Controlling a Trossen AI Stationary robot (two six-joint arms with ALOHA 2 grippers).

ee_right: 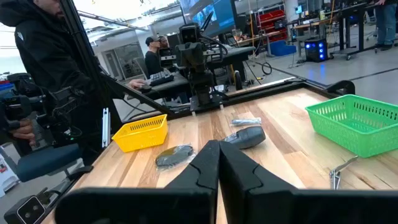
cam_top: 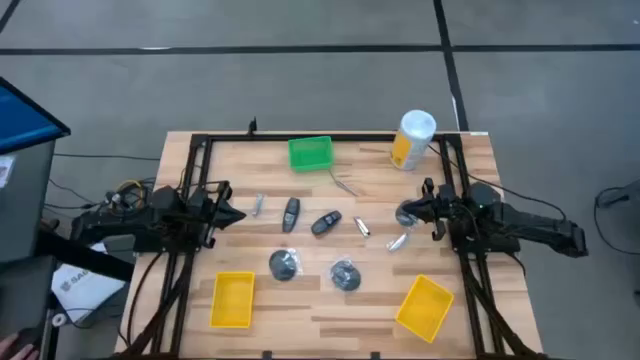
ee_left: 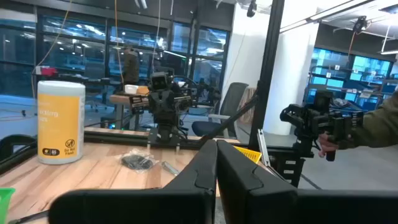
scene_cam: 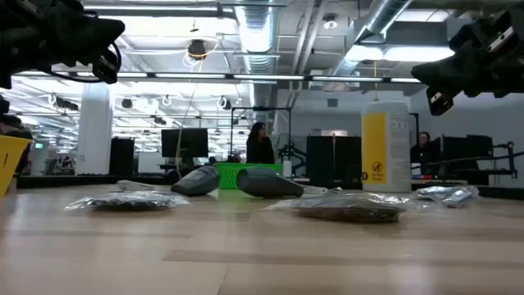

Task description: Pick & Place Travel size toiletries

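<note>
Toiletries are lying across the desk's [cam_top: 300,310] middle: two black round bundles [cam_top: 285,264] nearest, two dark oval pieces [cam_top: 291,213] behind, silvery pieces [cam_top: 362,227] rightward. Open wood is separating them from both yellow trays [cam_top: 232,299]. Left hand [cam_top: 233,213] and right hand [cam_top: 403,212], fingers pressed together, are hanging at opposite edges, holding nothing.

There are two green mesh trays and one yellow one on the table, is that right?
No, reversed. The high view shows one green mesh plastic tray at the far edge, and two yellow mesh plastic trays at the near edge.
</note>
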